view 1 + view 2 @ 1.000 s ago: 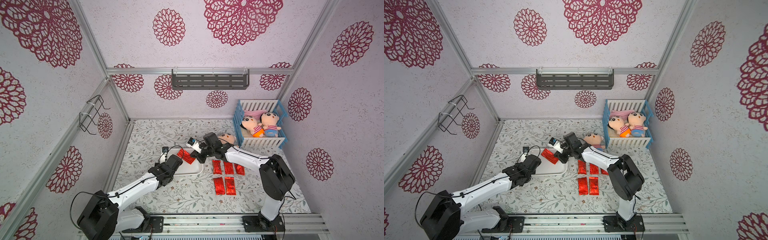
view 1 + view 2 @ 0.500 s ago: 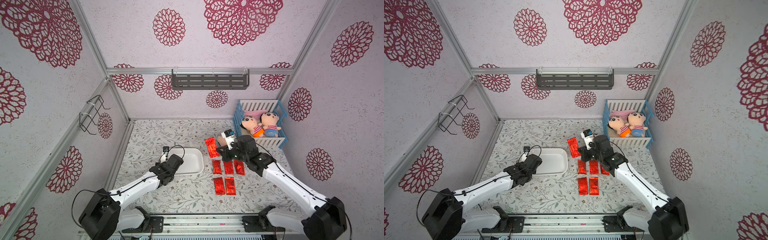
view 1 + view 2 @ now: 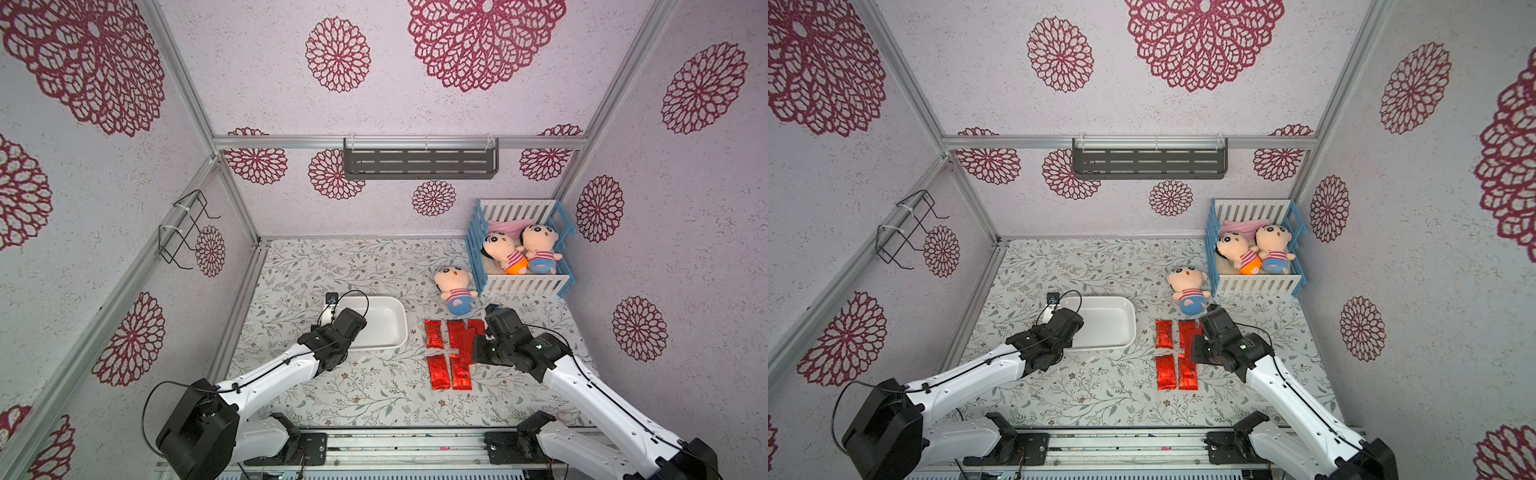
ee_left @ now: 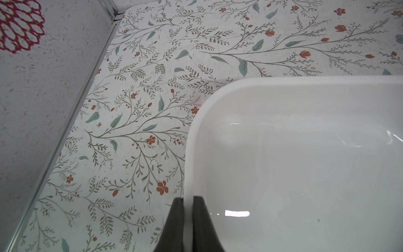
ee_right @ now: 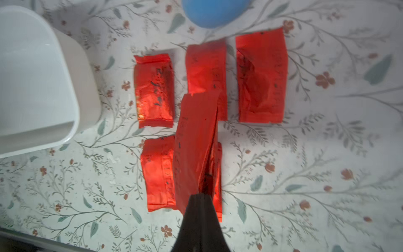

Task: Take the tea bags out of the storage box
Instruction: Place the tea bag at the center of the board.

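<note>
The left gripper (image 4: 188, 199) is clamped on the near left rim of the storage box (image 4: 192, 139), one finger outside the wall and one inside. The box is a shallow white tub with rounded corners and a glossy floor. It stands left of centre on the flowered table (image 3: 316, 266), its long axis running left to right.

To its right, apart from it, lie the tea bags (image 3: 433, 333): flat sachets of crinkled, shiny red foil with dark print. Five rest on the table in two rows, three in the far row (image 5: 153, 89) and two in the near row (image 5: 158, 172). Each has its long axis running near to far. The far row ends just short of the blue trousers of a plush doll (image 3: 455, 289).

The right gripper (image 5: 201, 196) is pinched tight on the near end of a sixth tea bag (image 5: 194, 141). That sachet reaches away from the fingertips toward the far side, long axis also roughly near to far, leaning a little to the right. It hangs above the right-hand bag of the near row, and its far end overlaps the middle bag of the far row.
</note>
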You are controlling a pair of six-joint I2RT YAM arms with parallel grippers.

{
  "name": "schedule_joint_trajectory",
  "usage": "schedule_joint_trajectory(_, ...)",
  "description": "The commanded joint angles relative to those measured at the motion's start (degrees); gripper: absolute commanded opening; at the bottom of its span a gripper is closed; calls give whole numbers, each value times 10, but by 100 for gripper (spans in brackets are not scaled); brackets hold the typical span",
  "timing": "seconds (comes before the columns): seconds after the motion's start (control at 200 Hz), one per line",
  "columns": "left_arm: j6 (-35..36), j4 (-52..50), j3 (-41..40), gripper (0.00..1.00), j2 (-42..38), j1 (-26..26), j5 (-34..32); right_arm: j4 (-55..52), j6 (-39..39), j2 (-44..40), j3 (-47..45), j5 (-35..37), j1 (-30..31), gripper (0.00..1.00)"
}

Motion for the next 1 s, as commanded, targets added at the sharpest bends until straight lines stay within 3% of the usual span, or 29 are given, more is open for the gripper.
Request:
schedule_joint_trajectory(0.0,11,-1,1,0,-5,-9,1,-66,37,-27,6,56,0,0)
schedule_joint_trajectory(0.355,12,0,1,0,-5,-9,3,-100,86,60,13,142,69,0)
schedule_joint_trajectory(0.996,14,-1,6,0,4,-9,5,-99,124,146,9,176,89,0)
